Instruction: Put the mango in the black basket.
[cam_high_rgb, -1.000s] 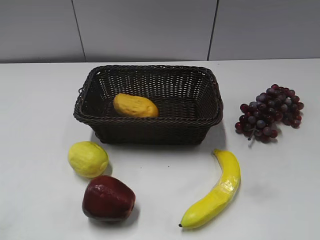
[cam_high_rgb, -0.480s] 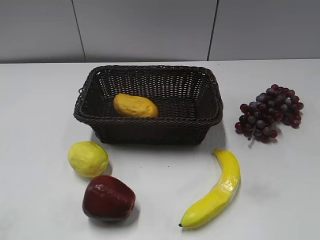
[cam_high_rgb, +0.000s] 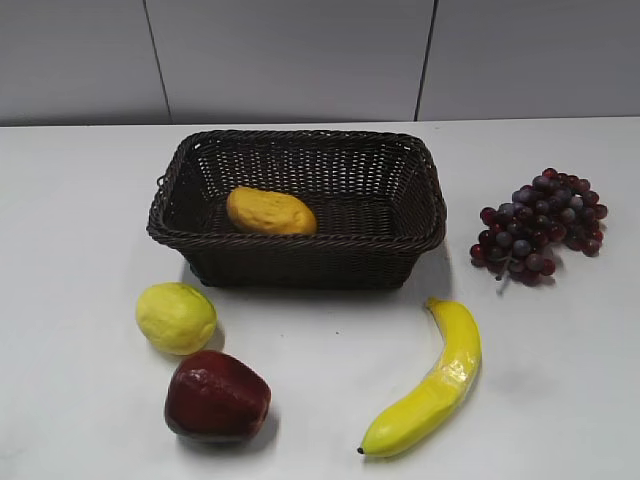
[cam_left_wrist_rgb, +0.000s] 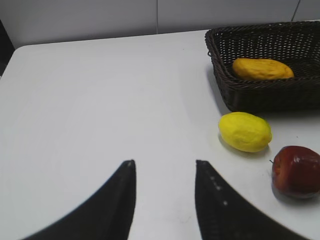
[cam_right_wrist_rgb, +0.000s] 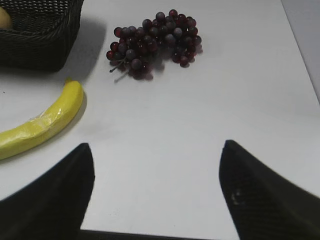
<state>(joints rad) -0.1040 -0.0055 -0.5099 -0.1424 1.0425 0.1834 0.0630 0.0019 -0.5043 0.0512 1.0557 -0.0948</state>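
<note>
From my station I saw the mango (cam_high_rgb: 270, 212) lying inside the black basket (cam_high_rgb: 300, 258), toward its left half, resting on the woven floor. Outside the basket, the lemon (cam_high_rgb: 176, 318) sat at about 7 o'clock from it, with the red apple (cam_high_rgb: 217, 397) just beside the lemon at its 5 o'clock. The banana (cam_high_rgb: 432, 384) lay at the basket's 5 o'clock, the grapes (cam_high_rgb: 540, 226) at its 3 o'clock. My left gripper (cam_left_wrist_rgb: 165, 200) hung over bare table with its jaws half open, holding nothing; my right gripper (cam_right_wrist_rgb: 156, 195) was spread wide and empty.
</note>
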